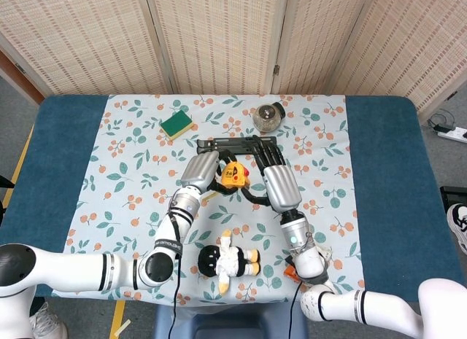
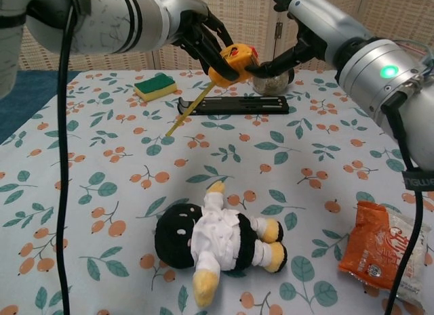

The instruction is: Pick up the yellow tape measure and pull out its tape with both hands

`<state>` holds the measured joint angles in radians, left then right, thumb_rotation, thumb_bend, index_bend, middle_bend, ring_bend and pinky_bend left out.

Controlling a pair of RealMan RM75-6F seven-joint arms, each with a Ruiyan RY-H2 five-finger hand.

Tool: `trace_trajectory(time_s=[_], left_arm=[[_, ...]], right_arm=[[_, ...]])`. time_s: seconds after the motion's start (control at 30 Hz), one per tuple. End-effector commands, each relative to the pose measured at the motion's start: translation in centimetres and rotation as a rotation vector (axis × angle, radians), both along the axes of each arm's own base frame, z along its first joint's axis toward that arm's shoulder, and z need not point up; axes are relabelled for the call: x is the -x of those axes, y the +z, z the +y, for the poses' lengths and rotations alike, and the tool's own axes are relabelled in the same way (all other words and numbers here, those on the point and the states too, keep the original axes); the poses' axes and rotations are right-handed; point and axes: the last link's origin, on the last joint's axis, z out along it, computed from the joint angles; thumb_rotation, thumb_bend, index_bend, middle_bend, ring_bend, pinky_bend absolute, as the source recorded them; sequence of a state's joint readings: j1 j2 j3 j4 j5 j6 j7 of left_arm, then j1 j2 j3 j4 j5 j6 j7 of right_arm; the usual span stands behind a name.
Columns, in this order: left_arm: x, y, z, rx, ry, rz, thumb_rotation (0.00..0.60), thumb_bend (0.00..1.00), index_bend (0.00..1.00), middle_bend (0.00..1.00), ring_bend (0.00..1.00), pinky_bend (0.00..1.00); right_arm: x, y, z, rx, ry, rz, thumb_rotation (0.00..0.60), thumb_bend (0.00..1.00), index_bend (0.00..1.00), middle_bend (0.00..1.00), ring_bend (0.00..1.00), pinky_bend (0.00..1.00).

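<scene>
My left hand [image 2: 196, 37] [image 1: 205, 170] grips the yellow tape measure [image 2: 232, 61] [image 1: 233, 175] and holds it in the air above the table. A short length of yellow tape [image 2: 187, 110] hangs out of it, slanting down to the left. My right hand [image 2: 285, 30] [image 1: 271, 171] is close on the tape measure's right side, fingers spread, with a fingertip touching or nearly touching the case. I cannot tell if it presses on it. It holds nothing.
A black bar [image 2: 234, 105] lies behind the hands. A green and yellow sponge [image 2: 155, 86], a glass jar [image 1: 268, 117], a plush doll [image 2: 217, 240] in front, and an orange snack packet [image 2: 380, 250] at the right also lie on the floral cloth [image 2: 81, 193].
</scene>
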<state>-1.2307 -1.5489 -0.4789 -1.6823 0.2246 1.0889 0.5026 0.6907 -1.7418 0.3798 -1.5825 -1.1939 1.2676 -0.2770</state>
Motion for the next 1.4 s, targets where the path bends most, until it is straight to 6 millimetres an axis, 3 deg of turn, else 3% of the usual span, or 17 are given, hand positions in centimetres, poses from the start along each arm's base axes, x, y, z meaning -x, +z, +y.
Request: trace_trajectory(time_s=[0.03,0.27,0.53,0.8,0.97,1.2,1.4], left_arm=[[0.2,0.0,0.1,-0.009,0.0,0.008,0.6,0.37,0.67,0.62,0.51,0.17],[0.8,-0.1,0.4,-0.034,0.006,0.012,0.6,0.37,0.67,0.62,0.51,0.16],[1.3,0.1,0.7,-0.065,0.008,-0.001,0.6,0.37,0.67,0.62,0.51,0.16],[1.5,0.4,0.9,-0.083,0.009,-0.023,0.6,0.38,0.68,0.62,0.51,0.16],[1.5,0.4,1.0,-0.092,0.011,-0.036,0.6,0.38,0.68,0.62,0.51,0.16],[1.8,0.6,1.4,-0.104,0.021,-0.053,0.6,0.38,0.68,0.62,0.51,0.16],[2.3,0.6,1.8,-0.116,0.034,-0.067,0.6,0.38,0.68,0.62,0.51,0.17]], right_arm=[[0.1,0.2,-0.1,0.018,-0.006,-0.003,0.6,0.31,0.0,0.0,0.0,0.0],[0.6,0.8,-0.3,0.041,-0.03,-0.015,0.6,0.43,0.0,0.0,0.0,0.0],[0.9,1.4,-0.4,0.056,-0.051,-0.028,0.6,0.46,0.0,0.0,0.0,0.0],[0.6,1.6,-0.5,0.045,-0.078,-0.041,0.6,0.47,0.29,0.01,0.02,0.0],[0.4,1.5,-0.5,0.03,-0.085,-0.044,0.6,0.47,0.46,0.12,0.08,0.0],[0.1,1.4,-0.6,0.014,-0.094,-0.045,0.6,0.47,0.63,0.26,0.18,0.0],[-0.1,1.4,-0.6,0.004,-0.093,-0.038,0.6,0.56,0.67,0.32,0.21,0.0]])
